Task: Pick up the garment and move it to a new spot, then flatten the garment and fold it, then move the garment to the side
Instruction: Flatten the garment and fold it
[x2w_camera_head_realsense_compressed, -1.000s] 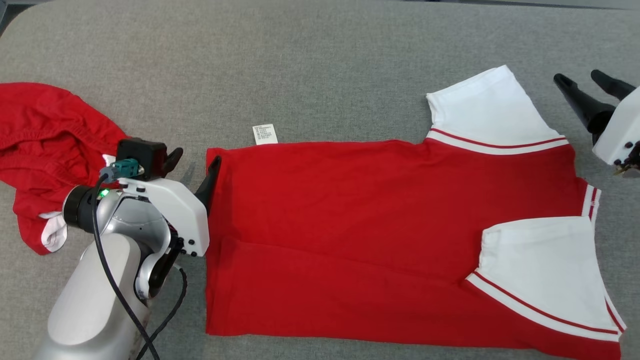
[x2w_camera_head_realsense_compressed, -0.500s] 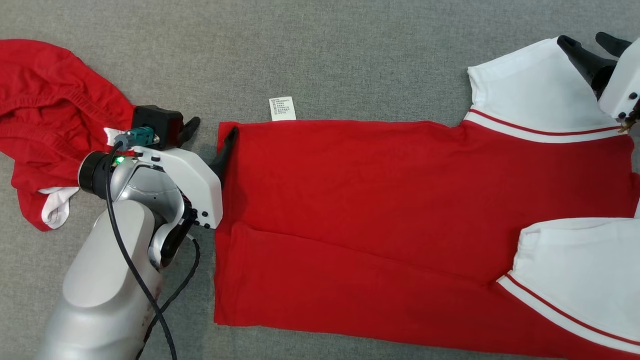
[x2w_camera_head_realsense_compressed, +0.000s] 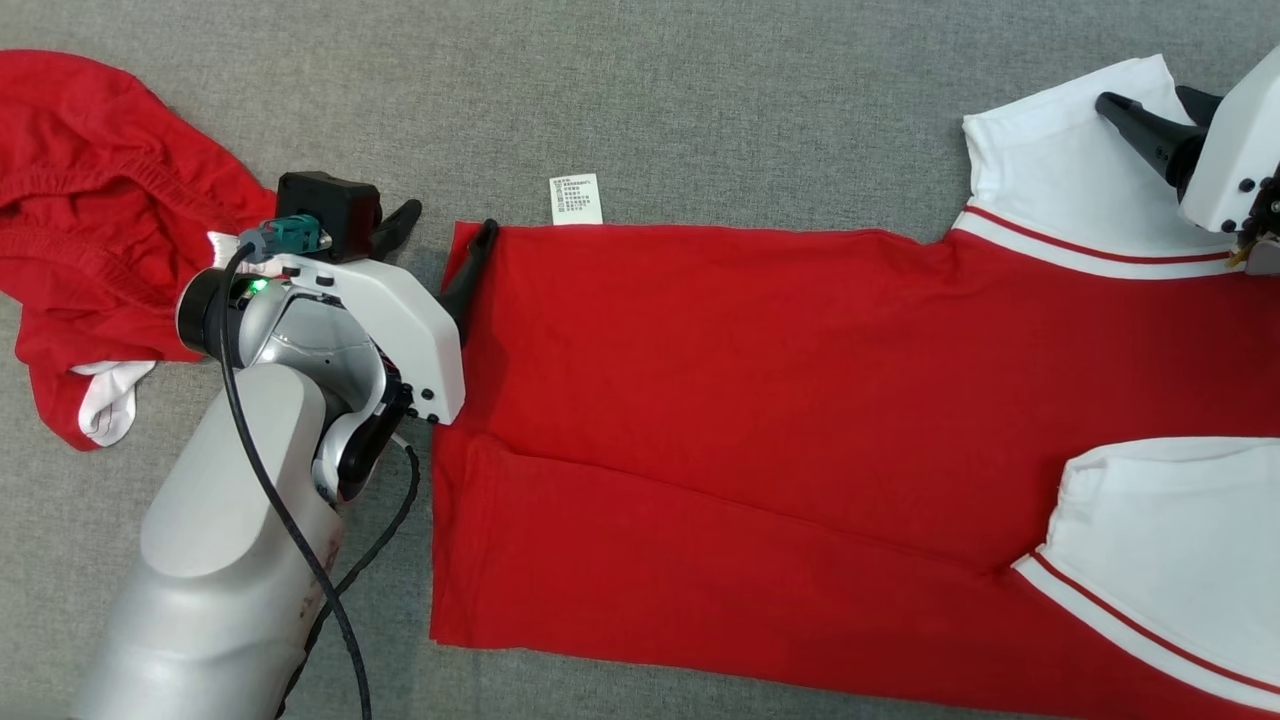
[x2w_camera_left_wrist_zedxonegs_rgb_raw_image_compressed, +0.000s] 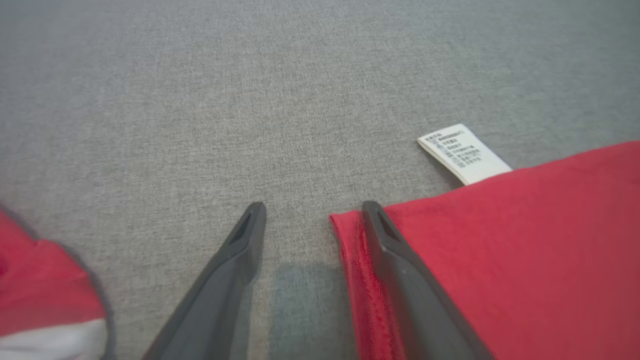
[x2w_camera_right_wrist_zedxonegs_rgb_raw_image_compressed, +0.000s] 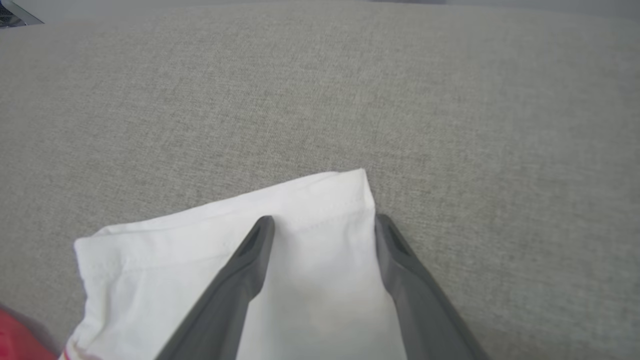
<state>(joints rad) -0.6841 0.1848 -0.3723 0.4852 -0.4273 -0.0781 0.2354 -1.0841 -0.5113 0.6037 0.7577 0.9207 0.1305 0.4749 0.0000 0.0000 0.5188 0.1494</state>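
Note:
The garment (x2w_camera_head_realsense_compressed: 760, 400) is a red shirt with white sleeves, lying flat on the grey surface with its hem to the left. A white care label (x2w_camera_head_realsense_compressed: 576, 199) sticks out at its far edge. My left gripper (x2w_camera_head_realsense_compressed: 447, 220) stands open at the far hem corner. In the left wrist view one finger (x2w_camera_left_wrist_zedxonegs_rgb_raw_image_compressed: 400, 260) lies over the red hem (x2w_camera_left_wrist_zedxonegs_rgb_raw_image_compressed: 525, 250) and the other rests on bare cloth surface. My right gripper (x2w_camera_head_realsense_compressed: 1145, 98) hovers open over the far white sleeve (x2w_camera_head_realsense_compressed: 1050, 160). In the right wrist view my right gripper (x2w_camera_right_wrist_zedxonegs_rgb_raw_image_compressed: 324, 219) has the sleeve's cuff corner (x2w_camera_right_wrist_zedxonegs_rgb_raw_image_compressed: 175, 250) between its fingers.
A second red garment (x2w_camera_head_realsense_compressed: 90, 230) lies crumpled at the left, behind my left wrist, and its edge (x2w_camera_left_wrist_zedxonegs_rgb_raw_image_compressed: 40, 280) shows in the left wrist view. Grey fabric surface (x2w_camera_head_realsense_compressed: 700, 90) stretches beyond the shirt. The near white sleeve (x2w_camera_head_realsense_compressed: 1170, 540) is folded onto the shirt's body.
The head camera has shifted, so the whole picture slid up and right. My right gripper has come from beside the far sleeve to over it. The left gripper stays at the hem corner.

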